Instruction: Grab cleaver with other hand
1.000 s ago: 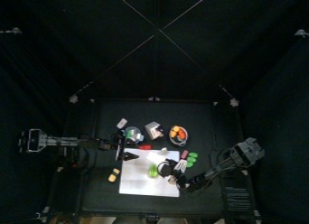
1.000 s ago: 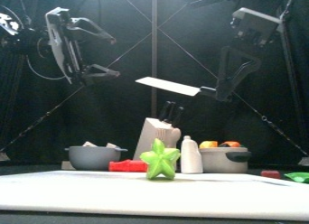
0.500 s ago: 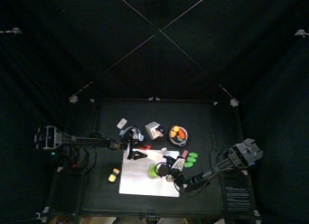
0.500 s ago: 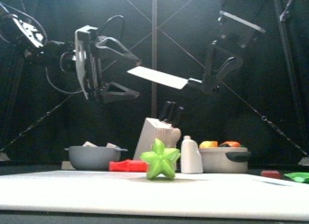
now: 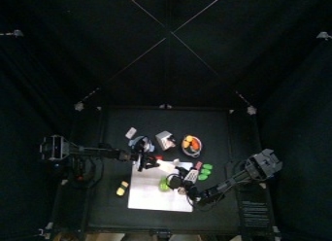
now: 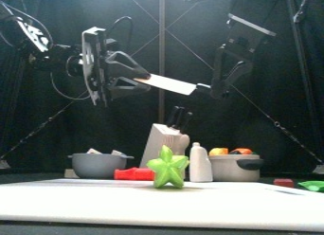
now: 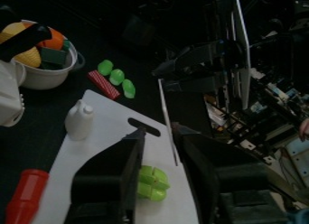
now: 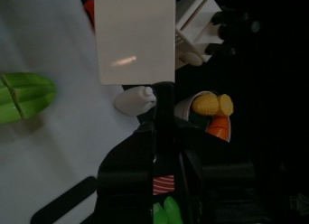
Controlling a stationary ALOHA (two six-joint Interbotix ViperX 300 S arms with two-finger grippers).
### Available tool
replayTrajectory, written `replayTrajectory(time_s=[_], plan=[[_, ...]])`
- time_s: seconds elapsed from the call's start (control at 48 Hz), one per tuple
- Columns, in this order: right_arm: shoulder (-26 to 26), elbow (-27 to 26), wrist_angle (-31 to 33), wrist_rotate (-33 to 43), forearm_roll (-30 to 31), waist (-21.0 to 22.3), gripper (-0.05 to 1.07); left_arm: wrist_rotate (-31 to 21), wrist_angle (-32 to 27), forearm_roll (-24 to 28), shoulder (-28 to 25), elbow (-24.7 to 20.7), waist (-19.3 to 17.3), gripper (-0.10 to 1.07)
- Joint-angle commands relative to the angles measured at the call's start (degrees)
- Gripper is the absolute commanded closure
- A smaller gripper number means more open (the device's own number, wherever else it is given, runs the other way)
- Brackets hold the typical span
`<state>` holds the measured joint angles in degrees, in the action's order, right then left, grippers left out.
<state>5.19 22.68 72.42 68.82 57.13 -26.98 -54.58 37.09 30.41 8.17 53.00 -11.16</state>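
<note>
Jaws of two grippers meet one cleaver [image 6: 169, 82].

Cleaver [image 8: 133, 38] blade (its far end) is cut off.

Overall light: we see a dim, black-curtained scene.
Brightest area: the white cutting board [image 6: 152, 201].
Glare: a highlight on the cleaver [image 8: 133, 38] blade.
Blur: we find the wrist views soft.

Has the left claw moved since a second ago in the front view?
Yes. The left claw has swung rightward and lower, away from the curtain side, closing in over the tan knife block to reach the silver cleaver blade held by the right claw.
</note>
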Motion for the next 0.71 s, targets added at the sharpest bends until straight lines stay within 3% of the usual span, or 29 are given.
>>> replayTrajectory(time_s=[0.0,0.208,0.542,0.688], plan=[[-1.1,-1.1,-0.4,-0.3,0.1,0.2,0.57,0.2,0.6,-0.2,0.3,-1.2,-0.2,0.42],[-1.1,-1.1,-3.9,-0.2,-1.8,0.8,0.51,0.2,0.6,-0.1,0.3,-1.1,-0.2,0.46],[-2.0,-1.1,-9.6,0.1,-4.2,1.5,0.10,0.4,0.6,0.1,0.3,-0.8,-0.3,0.46],[-3.3,-0.9,-10.5,0.0,-5.1,1.5,0.02,0.4,0.6,0.6,0.3,-0.8,-0.3,0.46]])
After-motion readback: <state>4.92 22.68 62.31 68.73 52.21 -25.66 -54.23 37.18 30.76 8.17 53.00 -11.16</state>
